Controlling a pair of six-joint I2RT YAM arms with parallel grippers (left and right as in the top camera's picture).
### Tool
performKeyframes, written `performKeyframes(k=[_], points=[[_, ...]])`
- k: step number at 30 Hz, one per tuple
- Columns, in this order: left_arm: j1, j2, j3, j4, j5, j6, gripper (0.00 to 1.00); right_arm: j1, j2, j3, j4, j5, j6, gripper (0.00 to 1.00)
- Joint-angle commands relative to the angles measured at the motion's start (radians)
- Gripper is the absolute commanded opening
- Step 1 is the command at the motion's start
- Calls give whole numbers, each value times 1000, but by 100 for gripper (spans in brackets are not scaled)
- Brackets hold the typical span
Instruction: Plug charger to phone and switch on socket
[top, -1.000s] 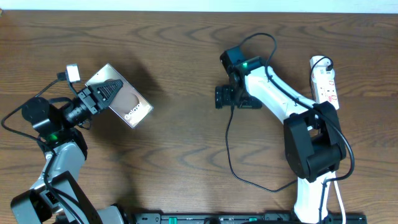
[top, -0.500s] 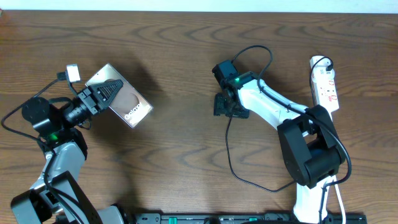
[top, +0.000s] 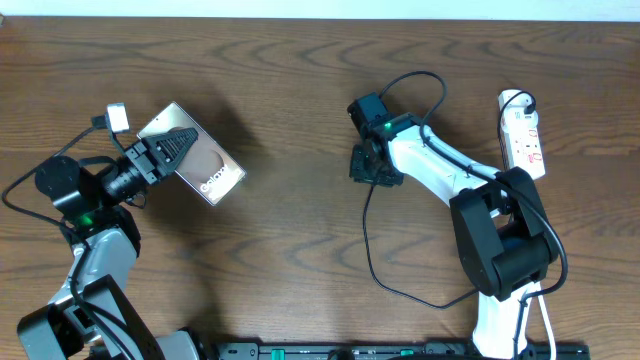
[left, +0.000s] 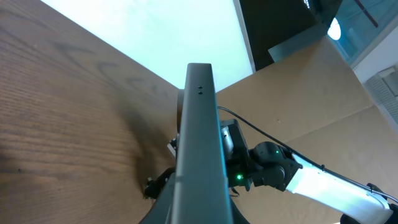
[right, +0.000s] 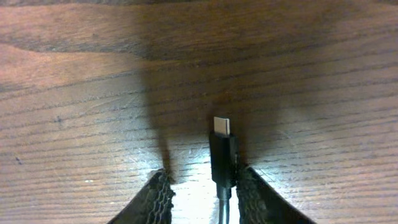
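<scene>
The right tool (right: 204, 182) stands low over the bench (right: 74, 93) with the charger (right: 222, 152) lying between its ribbed fingers (right: 158, 196). The jaws are partly apart. The black plug body sits just beside one pad, and a clear gap shows on the other side, so nothing is clamped yet.

The step in hand appears to be the pickup of the plug. To do it well, the tool should close squarely on the black body and leave the silver tip free and pointing straight ahead. The plug sits off-centre, so it may twist as the pads meet, and a slow close would help.

In the overhead view the thin cable trails back from the tool in a loose loop, which looks slack enough for the carry.

Well apart across the bench, the left tool (top: 160, 152) is closed on the phone (top: 212, 172) and holds it tilted, its glossy brownish face and white lettering up. Whether its port faces the plug cannot be told.

The white socket (top: 524, 135) lies at the far right, untouched.
</scene>
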Motion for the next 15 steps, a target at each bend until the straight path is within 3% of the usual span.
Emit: performKeyframes(k=[1, 10, 12, 15], points=[[3, -5, 9, 6, 18, 13, 7, -2, 10, -21, 1, -17, 5, 3], [3, -5, 9, 5, 20, 13, 7, 5, 10, -21, 12, -218, -73, 1], [3, -5, 9, 5, 20, 13, 8, 5, 10, -21, 63, -379, -193, 1], [3, -5, 9, 5, 20, 13, 7, 5, 10, -21, 171, -783, -465, 1]])
